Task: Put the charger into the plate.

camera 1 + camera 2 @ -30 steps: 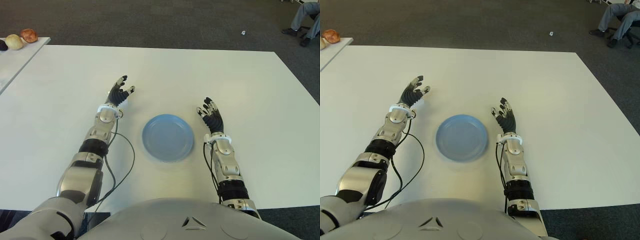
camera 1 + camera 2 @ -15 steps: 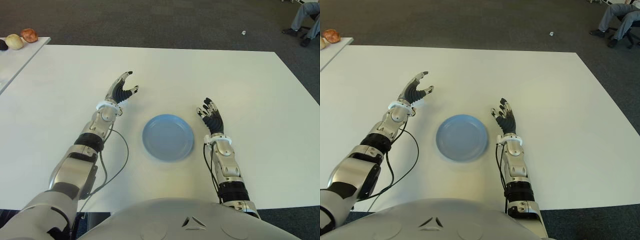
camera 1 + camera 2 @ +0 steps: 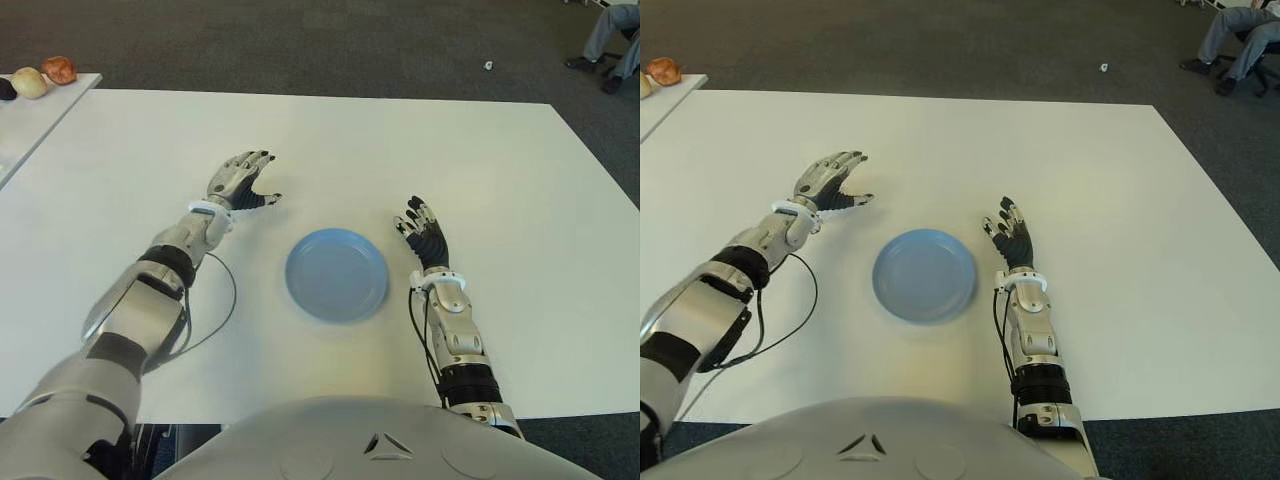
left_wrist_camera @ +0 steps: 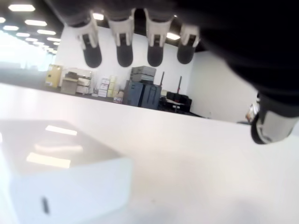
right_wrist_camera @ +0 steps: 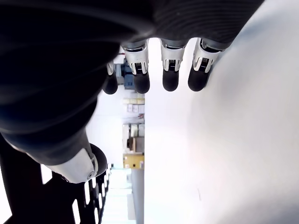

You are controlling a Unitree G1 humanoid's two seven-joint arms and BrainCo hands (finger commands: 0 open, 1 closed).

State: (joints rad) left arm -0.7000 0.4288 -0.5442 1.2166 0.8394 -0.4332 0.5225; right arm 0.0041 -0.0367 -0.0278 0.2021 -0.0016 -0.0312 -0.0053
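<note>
The charger (image 4: 60, 172) is a white block lying on the white table (image 3: 480, 160); it shows only in the left wrist view, close beneath my left hand. In the eye views my left hand (image 3: 242, 182) hovers palm down, up and to the left of the blue plate (image 3: 336, 275), fingers spread and holding nothing. The charger cannot be made out under that hand in the eye views. The plate has nothing in it. My right hand (image 3: 422, 227) shows just right of the plate, fingers open and holding nothing.
A second white table (image 3: 22, 125) at the far left carries a few round food-like items (image 3: 45, 75). A seated person's legs (image 3: 612, 35) show at the top right on the dark carpet. A small white object (image 3: 487, 66) lies on the carpet beyond the table.
My left hand has turned from fingers-up to palm-down, and its forearm has swung out to the left. The right hand and the plate have not moved.
</note>
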